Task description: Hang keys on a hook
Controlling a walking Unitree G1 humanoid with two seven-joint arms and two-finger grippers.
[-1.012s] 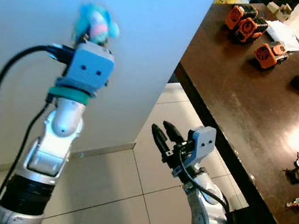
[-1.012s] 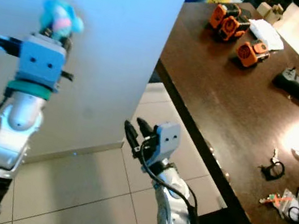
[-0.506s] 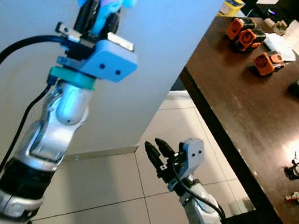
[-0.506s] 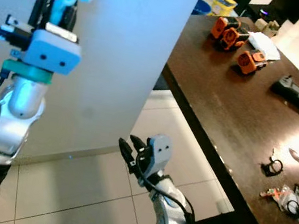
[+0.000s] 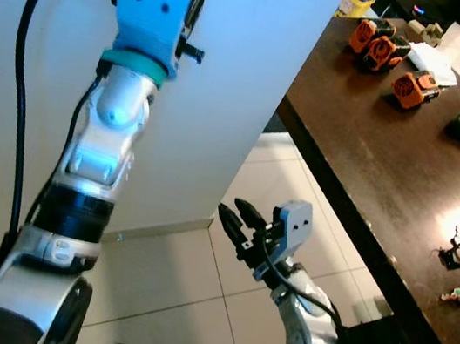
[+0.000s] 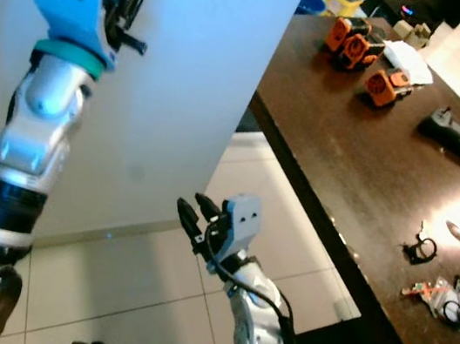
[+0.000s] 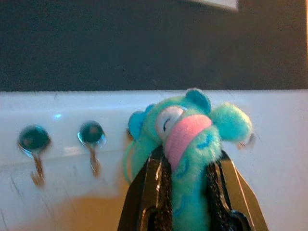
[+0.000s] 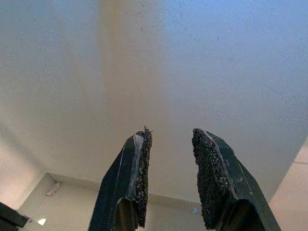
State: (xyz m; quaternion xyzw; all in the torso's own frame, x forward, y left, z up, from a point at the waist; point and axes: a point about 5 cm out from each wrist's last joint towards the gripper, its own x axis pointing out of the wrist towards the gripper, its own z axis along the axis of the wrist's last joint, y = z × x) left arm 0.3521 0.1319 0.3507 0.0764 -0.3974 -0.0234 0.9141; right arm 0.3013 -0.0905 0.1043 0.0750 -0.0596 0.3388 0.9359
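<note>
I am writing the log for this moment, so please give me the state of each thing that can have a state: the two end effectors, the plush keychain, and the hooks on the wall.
Left end effector: raised at the wall, shut on the plush keychain.
Plush keychain: gripped, not yet hung.
Hooks: not all bare, one already holds a key.
Right end effector: low, open, holding nothing.

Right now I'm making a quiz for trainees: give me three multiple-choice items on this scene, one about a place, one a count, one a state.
1. Where is the left gripper?
A. raised at the white wall
B. low over the floor
C. on the table

2. How many hooks are on the wall?
A. none
B. two
C. five

3. What state is the right gripper in?
A. shut on a key
B. shut on paper
C. open

Answers: 1 A, the arm reaches up along the wall. 2 B, two round-headed hooks sit side by side. 3 C, its fingers stand apart.
</note>
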